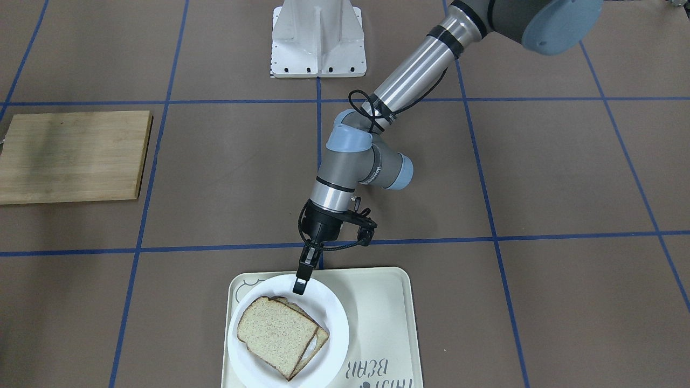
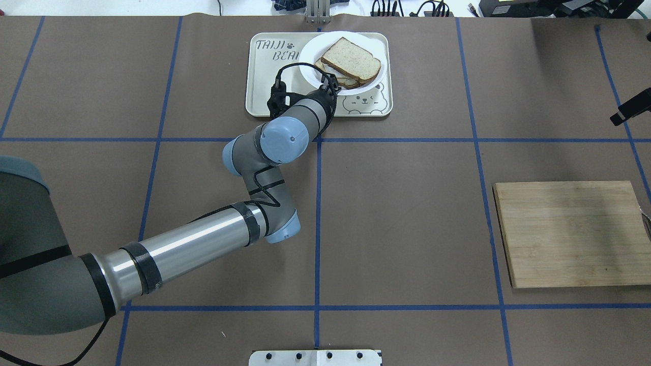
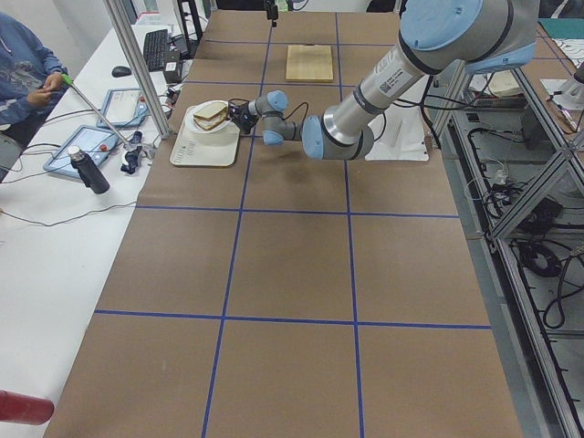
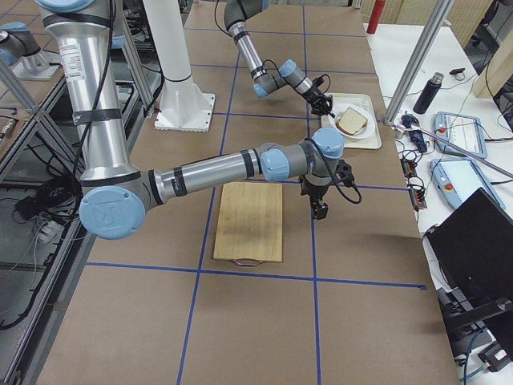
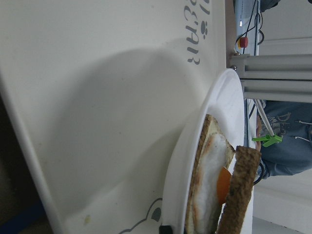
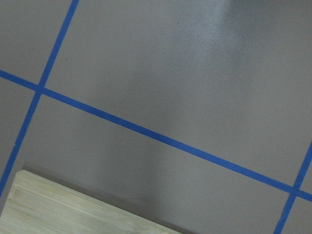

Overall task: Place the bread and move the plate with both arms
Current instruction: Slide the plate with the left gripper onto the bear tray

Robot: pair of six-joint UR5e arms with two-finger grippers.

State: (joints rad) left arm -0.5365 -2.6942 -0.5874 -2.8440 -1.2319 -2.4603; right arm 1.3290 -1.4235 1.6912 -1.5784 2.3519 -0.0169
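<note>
The white plate [image 1: 335, 315] sits on the cream bear-print tray [image 1: 377, 323] at the far middle of the table. The plain bread slice [image 1: 276, 328] lies on top of a second slice that bears a fried egg [image 5: 210, 180]. The plate [image 2: 311, 53] and bread [image 2: 353, 58] also show in the overhead view. My left gripper [image 1: 299, 284] is at the plate's near rim, its fingers close together on the rim. One black fingertip [image 5: 167, 229] shows against the rim in the left wrist view. My right gripper [image 4: 321, 212] hangs over bare table beside the board; I cannot tell whether it is open or shut.
A wooden cutting board [image 2: 572, 234] lies on my right side of the table. The white fixed stand [image 1: 318, 37] is at my base. Monitors, cables and a bottle [image 4: 427, 92] sit beyond the table's far edge.
</note>
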